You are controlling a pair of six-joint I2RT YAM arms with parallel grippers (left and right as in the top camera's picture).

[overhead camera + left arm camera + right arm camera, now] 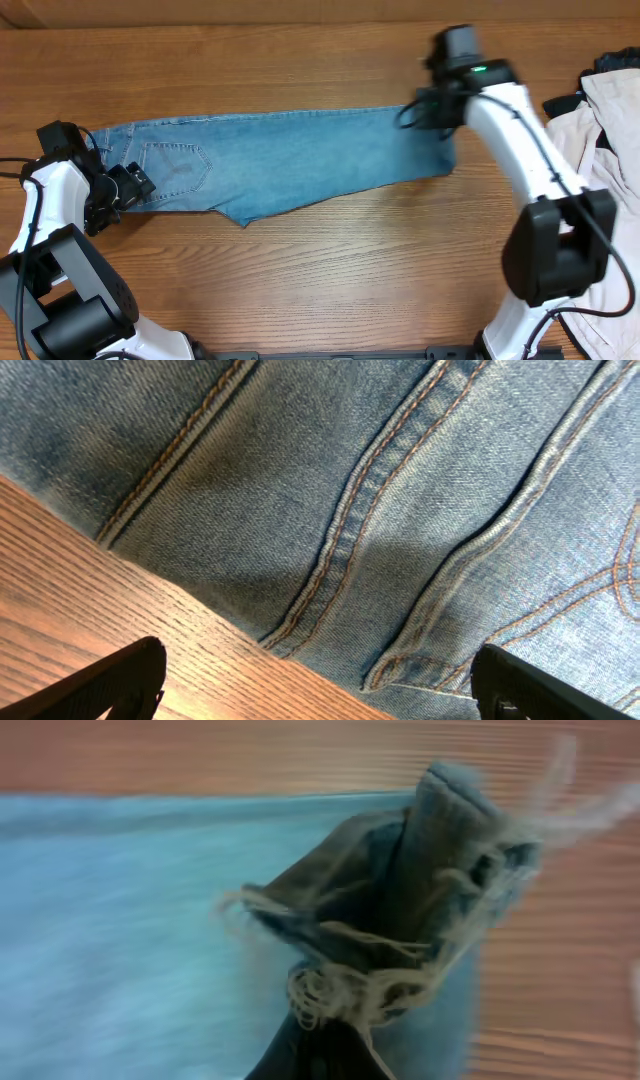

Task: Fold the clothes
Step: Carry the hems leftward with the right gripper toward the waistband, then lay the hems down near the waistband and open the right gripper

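The jeans [290, 160] were spread flat across the wooden table [300, 290], with the waist at the left and the legs at the right. The left gripper [136, 186] was set open at the waistband edge (nothing between its fingers). The frayed hem [400, 950] was bunched and pinched in the closed right gripper [422, 112].

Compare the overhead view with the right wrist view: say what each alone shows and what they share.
Overhead only: the whole jeans laid flat, their back pocket, the left pincer at the waist end, the right pincer at the leg end, and a cream-beige garment off to the side. Right wrist only: the frayed hem bunched up and pinched, loose threads hanging, though blurred. Both: light blue denim on the wooden table.
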